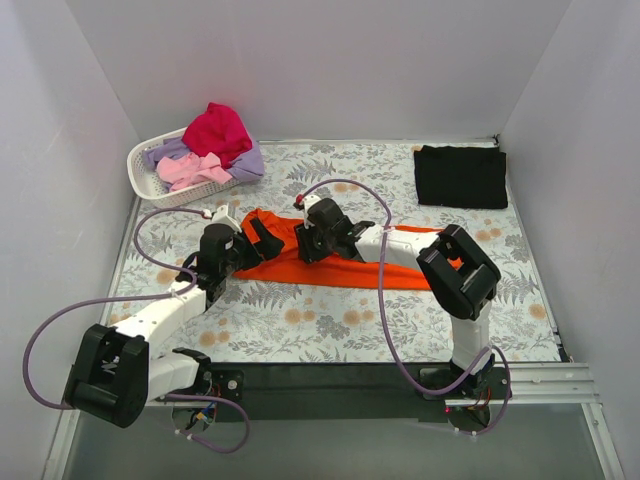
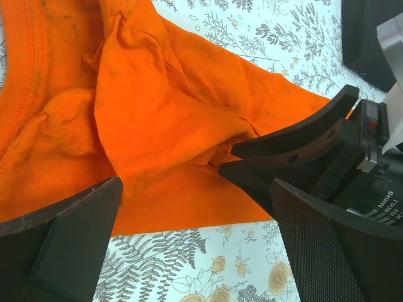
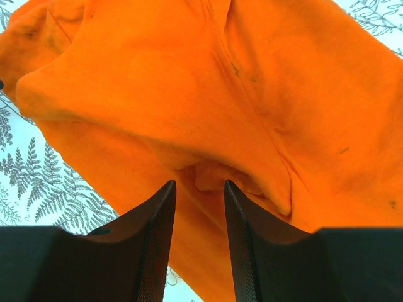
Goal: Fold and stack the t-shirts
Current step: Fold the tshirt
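Observation:
An orange t-shirt [image 1: 330,270] [image 2: 157,113] [image 3: 252,75] lies crumpled across the middle of the floral table cloth [image 1: 330,330]. My right gripper [image 1: 305,240] [image 3: 199,184] is down on its left part, the jaws narrowed onto a raised fold of the orange cloth. Just left of it, my left gripper [image 1: 255,240] [image 2: 195,189] hangs wide open over the shirt's near edge, holding nothing. In the left wrist view the right gripper's fingers [image 2: 283,135] press into the cloth. A black t-shirt [image 1: 461,176] lies folded flat at the back right.
A white slotted basket [image 1: 140,165] stands at the back left, holding a magenta t-shirt [image 1: 218,130], a pink one [image 1: 190,170] and a lavender one [image 1: 248,162]. White walls close in the table on three sides. Purple cables loop from both arms.

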Robot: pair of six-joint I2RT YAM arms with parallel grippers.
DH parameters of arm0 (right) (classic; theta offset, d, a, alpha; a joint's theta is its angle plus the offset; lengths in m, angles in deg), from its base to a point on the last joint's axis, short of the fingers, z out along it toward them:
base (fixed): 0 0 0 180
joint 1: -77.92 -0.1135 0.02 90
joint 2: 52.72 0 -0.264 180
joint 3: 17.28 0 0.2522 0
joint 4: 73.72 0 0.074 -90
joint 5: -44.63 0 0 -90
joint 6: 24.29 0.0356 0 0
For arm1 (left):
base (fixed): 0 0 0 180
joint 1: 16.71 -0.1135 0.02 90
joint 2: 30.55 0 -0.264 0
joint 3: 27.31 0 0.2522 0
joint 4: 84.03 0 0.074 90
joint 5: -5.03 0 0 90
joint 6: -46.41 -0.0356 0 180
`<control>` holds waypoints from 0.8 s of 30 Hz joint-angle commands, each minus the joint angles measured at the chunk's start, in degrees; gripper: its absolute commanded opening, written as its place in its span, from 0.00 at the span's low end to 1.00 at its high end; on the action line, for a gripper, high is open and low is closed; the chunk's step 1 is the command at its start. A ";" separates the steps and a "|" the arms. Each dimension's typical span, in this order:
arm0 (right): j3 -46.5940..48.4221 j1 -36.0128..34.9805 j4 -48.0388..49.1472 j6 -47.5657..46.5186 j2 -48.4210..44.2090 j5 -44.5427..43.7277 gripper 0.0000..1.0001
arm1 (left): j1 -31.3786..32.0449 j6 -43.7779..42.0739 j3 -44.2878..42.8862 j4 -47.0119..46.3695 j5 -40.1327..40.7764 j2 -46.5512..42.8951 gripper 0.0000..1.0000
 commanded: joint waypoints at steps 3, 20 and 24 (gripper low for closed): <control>3.38 -0.81 -1.57 0.98 0.82 -2.58 0.33 | -0.17 -0.79 0.52 -1.98 -1.64 0.51 0.98; 6.01 -1.17 -5.35 1.33 3.89 -6.12 0.32 | -0.17 -1.06 1.05 -2.51 -1.91 0.43 0.98; 6.19 -1.17 -5.18 1.33 3.81 -6.02 0.25 | -0.17 -1.06 1.22 -2.68 -2.17 1.04 0.98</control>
